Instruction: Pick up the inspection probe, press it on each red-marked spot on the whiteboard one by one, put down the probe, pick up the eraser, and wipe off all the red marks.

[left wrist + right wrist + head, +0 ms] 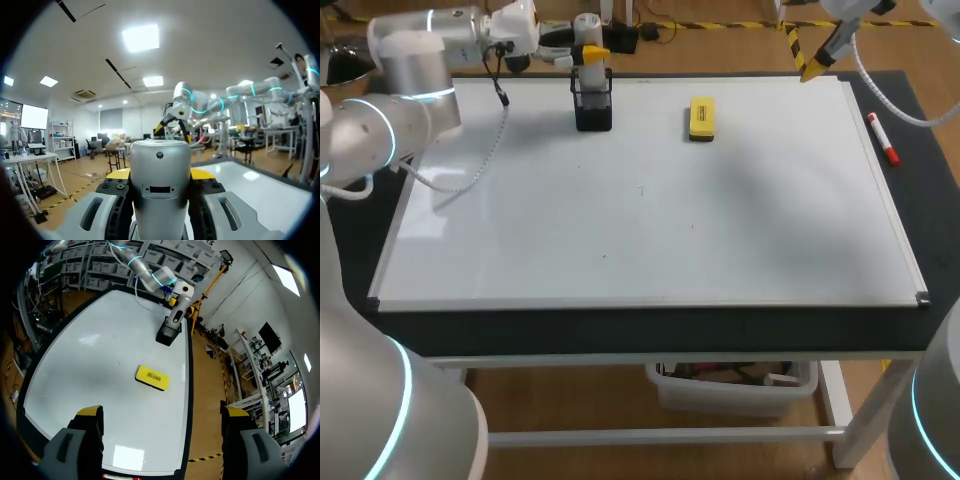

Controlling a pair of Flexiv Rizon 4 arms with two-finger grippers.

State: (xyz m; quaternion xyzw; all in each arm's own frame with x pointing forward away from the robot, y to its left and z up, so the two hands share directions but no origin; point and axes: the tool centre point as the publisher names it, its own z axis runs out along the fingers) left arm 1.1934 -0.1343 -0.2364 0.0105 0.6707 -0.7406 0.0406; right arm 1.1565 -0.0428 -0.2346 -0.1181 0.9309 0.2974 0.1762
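Whiteboard (640,230) lies flat on a black-topped bench (650,330) and covers most of it. Near the whiteboard's far edge, left of the middle, a small black holder (593,105) stands upright on the board. The inspection probe (160,170), a silvery cylinder, stands upright in that holder. The left arm comes in over the whiteboard's far left corner. The left tool (588,52) is clenched on the probe's upper part, and in the left wrist view a yellow fingertip presses against each side of the cylinder. The eraser (702,118), a flat yellow block, lies on the whiteboard near the same far edge, right of the holder and well apart from it. A red marker (882,138) lies on the bare bench just beyond the whiteboard's right edge, towards the far end. The right tool (817,65) hangs in the air above the whiteboard's far right corner. It is released, with its two fingers spread wide and nothing between them.
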